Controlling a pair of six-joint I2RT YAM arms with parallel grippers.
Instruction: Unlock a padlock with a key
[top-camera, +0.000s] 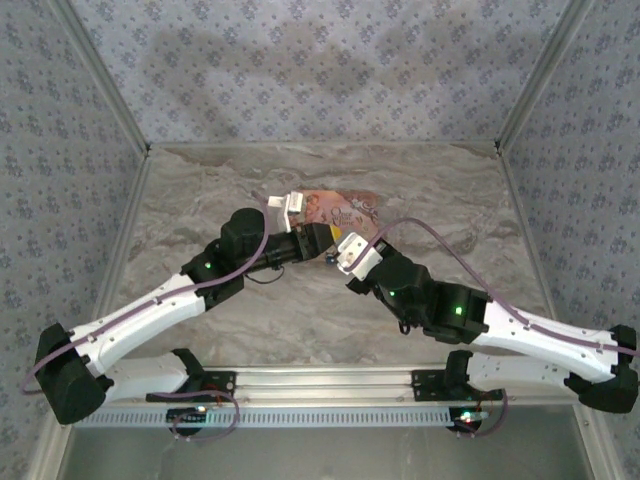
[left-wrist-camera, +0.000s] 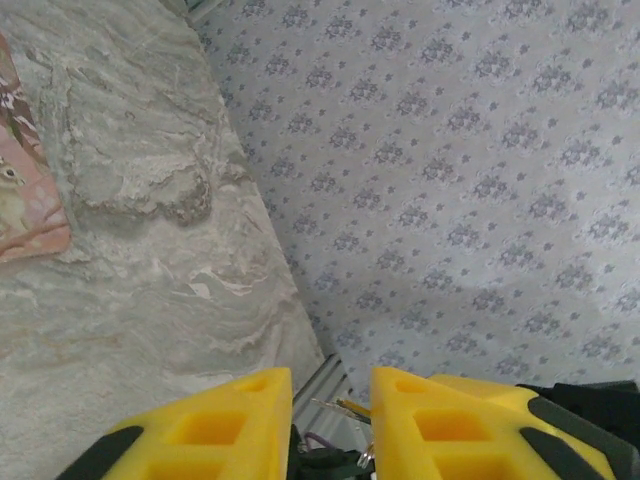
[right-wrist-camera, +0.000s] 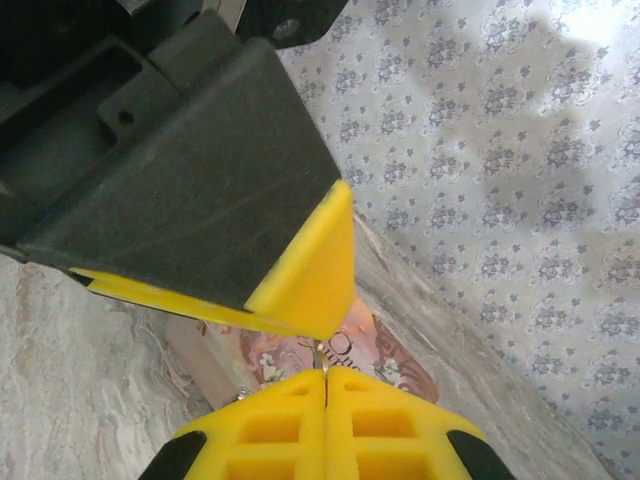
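Note:
Both grippers meet above the middle of the table. My right gripper (top-camera: 340, 252) (right-wrist-camera: 327, 375) is shut on the key (right-wrist-camera: 325, 358), a thin silvery sliver sticking out between its yellow fingertips. The key's tip reaches a yellow fingertip (right-wrist-camera: 310, 270) of the left gripper. My left gripper (top-camera: 319, 240) (left-wrist-camera: 330, 385) has its fingers a narrow gap apart. The padlock (left-wrist-camera: 335, 462) (top-camera: 328, 258), a dark lump with a silvery loop, sits between them. A thin silvery sliver, apparently the key (left-wrist-camera: 336, 405), pokes into that gap from the right.
A flat pink printed box (top-camera: 345, 208) (left-wrist-camera: 25, 200) (right-wrist-camera: 390, 360) lies on the marble table (top-camera: 200, 190) just behind and under the grippers. Patterned walls close in the back and sides. A metal rail (top-camera: 320, 380) runs along the near edge.

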